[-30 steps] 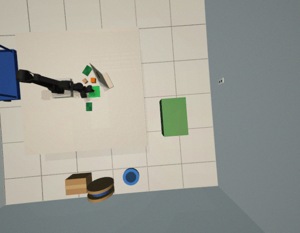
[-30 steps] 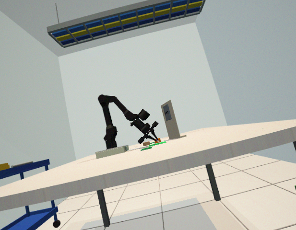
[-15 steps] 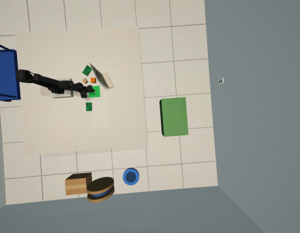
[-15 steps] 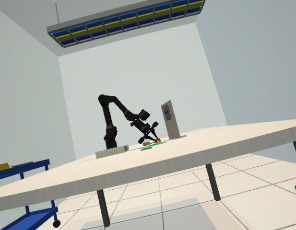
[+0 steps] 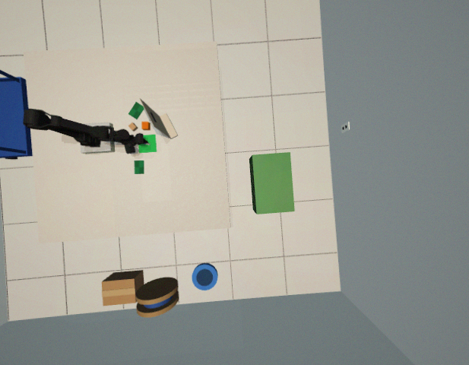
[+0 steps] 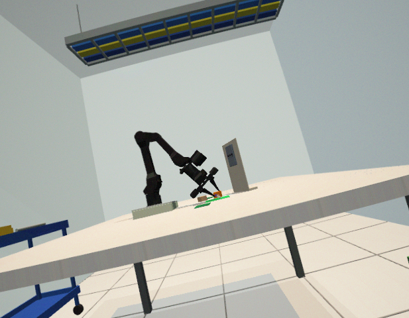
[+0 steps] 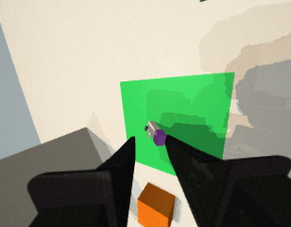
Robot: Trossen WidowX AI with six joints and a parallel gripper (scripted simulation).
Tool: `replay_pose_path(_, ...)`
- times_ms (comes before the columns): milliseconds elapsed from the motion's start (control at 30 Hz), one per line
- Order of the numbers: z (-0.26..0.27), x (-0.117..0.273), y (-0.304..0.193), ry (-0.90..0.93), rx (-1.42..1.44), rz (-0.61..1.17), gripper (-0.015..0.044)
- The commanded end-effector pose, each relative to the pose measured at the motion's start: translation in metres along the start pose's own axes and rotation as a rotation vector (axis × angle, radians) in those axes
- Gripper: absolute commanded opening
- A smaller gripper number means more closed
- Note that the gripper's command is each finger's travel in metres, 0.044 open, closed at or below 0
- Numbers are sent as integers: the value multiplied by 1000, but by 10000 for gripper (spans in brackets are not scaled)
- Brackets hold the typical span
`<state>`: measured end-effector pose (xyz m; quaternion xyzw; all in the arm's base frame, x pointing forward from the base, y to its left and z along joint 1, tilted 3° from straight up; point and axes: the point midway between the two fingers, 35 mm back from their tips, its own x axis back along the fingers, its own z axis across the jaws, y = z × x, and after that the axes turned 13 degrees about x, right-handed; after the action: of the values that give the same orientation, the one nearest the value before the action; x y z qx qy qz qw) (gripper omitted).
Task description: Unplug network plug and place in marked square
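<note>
The network plug [image 7: 153, 128], small and grey with a purple end, lies over the bright green marked square [image 5: 152, 148] [image 7: 212, 95], well inside its outline in the wrist view. My gripper [image 5: 147, 142] [image 6: 217, 193] [image 7: 149, 139] is open low over the square. The plug's purple end is between the fingertips, close against the right one in the wrist view; whether they touch is unclear. The upright panel [image 5: 163, 127] [image 6: 240, 174] [image 7: 41, 172] stands beyond the gripper. Its dark socket plate [image 6: 231, 156] shows no plug in it.
An orange block [image 5: 145, 125] [image 7: 155, 210] is close beside the square, near the fingers. A small tan block [image 5: 132, 126] [image 6: 201, 198] is near it. Dark green patches [image 5: 136, 110] [image 5: 138, 167] lie to either side. The pale box [image 6: 154, 210] is by the arm's base.
</note>
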<state>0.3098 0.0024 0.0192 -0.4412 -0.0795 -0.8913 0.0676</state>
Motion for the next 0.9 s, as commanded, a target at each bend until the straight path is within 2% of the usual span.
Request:
replay_pose_path(0,0,4,0,-2,1,1,156)
replay_pose_path(867,5,27,2,-4,-2,-1,156)
